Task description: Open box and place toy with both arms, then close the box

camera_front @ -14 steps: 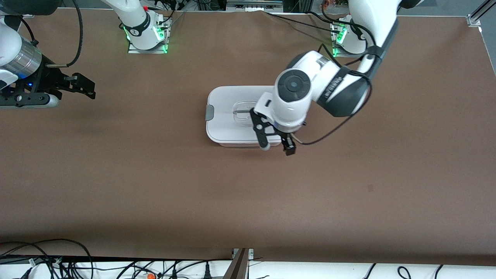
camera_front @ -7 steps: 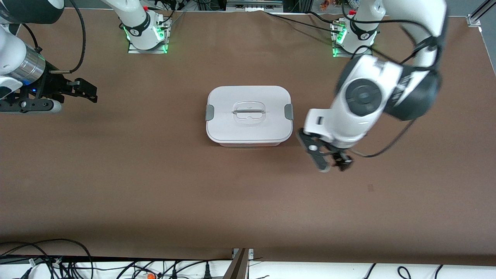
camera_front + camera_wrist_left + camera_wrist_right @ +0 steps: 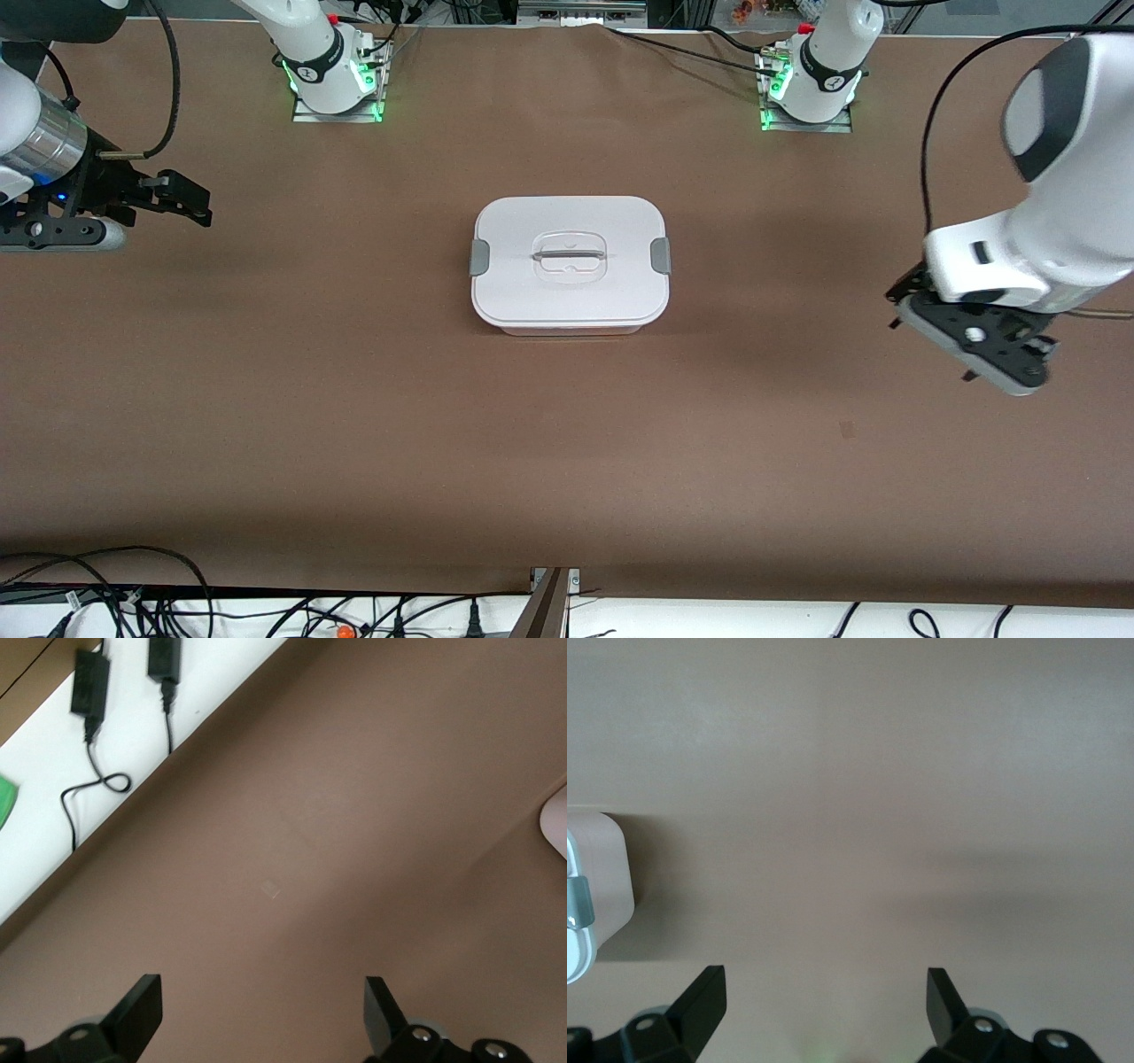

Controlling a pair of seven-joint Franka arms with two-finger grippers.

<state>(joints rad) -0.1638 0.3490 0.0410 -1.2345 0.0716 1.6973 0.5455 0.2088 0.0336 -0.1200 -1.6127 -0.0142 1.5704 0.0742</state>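
The box (image 3: 570, 264) sits in the middle of the brown table (image 3: 354, 399) with its white lid (image 3: 611, 297) on and a grey clip (image 3: 479, 257) at each end; no toy shows. The left gripper (image 3: 257, 1014) hangs over bare table toward the left arm's end, fingers spread wide and holding nothing. The right gripper (image 3: 824, 1005) hangs over the right arm's end, equally wide and empty, well apart from the box.

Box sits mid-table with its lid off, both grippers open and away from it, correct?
Not quite: the front view shows the white lid still on the box. The rest holds: left gripper and right gripper are open and away from it.
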